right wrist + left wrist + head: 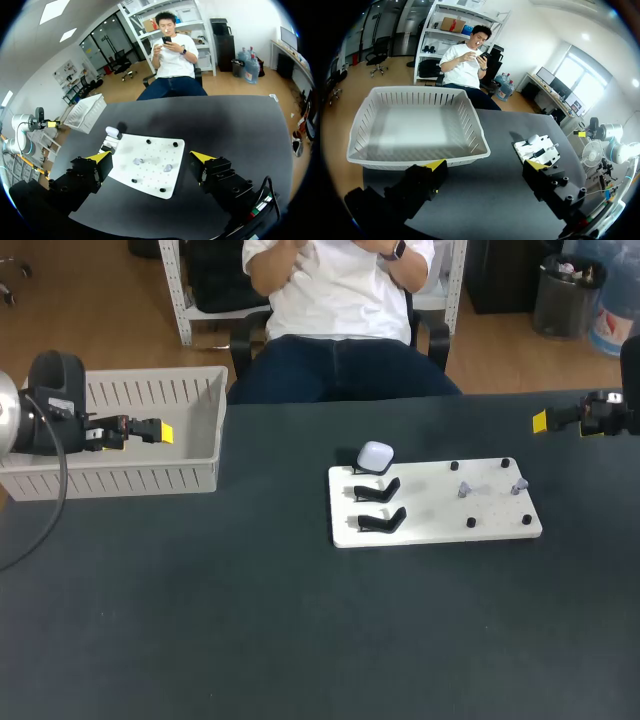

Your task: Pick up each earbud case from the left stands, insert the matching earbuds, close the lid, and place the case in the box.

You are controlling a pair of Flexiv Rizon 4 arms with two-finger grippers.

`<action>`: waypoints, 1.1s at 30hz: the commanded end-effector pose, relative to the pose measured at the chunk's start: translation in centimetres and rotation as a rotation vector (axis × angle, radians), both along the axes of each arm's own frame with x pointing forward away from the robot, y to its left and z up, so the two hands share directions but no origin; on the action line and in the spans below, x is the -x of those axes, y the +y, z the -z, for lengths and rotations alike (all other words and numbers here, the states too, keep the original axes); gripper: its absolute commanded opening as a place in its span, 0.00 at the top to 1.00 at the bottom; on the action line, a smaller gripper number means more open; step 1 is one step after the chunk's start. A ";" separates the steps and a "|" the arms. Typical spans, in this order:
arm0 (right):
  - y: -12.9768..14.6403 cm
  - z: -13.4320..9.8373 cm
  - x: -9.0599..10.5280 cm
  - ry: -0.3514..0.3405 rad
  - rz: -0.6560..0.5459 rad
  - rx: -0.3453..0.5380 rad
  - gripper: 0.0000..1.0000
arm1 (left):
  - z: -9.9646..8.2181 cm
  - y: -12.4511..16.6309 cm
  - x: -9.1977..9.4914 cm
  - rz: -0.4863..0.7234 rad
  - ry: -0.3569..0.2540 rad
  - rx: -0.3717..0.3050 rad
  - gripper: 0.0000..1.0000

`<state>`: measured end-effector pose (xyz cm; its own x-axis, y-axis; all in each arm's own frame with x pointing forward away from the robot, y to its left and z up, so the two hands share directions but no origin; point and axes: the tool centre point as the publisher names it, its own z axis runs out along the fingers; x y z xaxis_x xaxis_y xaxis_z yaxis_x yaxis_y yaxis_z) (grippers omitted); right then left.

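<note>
On one stand, white earbud case

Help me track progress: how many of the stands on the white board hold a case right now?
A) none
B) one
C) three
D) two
B: in the head view a single white case sits at the far end of the row, and the two black stands nearer the camera are bare.
</note>
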<state>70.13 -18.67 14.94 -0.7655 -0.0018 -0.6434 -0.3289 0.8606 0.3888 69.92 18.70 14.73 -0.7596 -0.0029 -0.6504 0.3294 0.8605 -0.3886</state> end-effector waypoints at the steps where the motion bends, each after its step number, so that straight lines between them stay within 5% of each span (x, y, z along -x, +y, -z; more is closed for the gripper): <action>1: 0.0 0.0 0.0 0.001 0.001 0.000 0.00 | -0.2 -0.2 -0.1 -0.005 0.010 -0.010 0.00; 25: 0.0 0.0 0.0 0.001 0.001 0.000 0.00 | -0.6 -0.4 -0.4 0.024 -0.014 -0.030 0.00; 33: 0.0 0.0 0.0 0.001 0.001 0.000 0.00 | -1.0 -2.1 -0.9 0.215 -0.207 0.020 0.00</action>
<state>70.13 -18.67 14.95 -0.7655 -0.0017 -0.6434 -0.3288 0.8606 0.3889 70.47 16.65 16.63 -0.6850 0.1199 -0.7186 0.4603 0.8358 -0.2994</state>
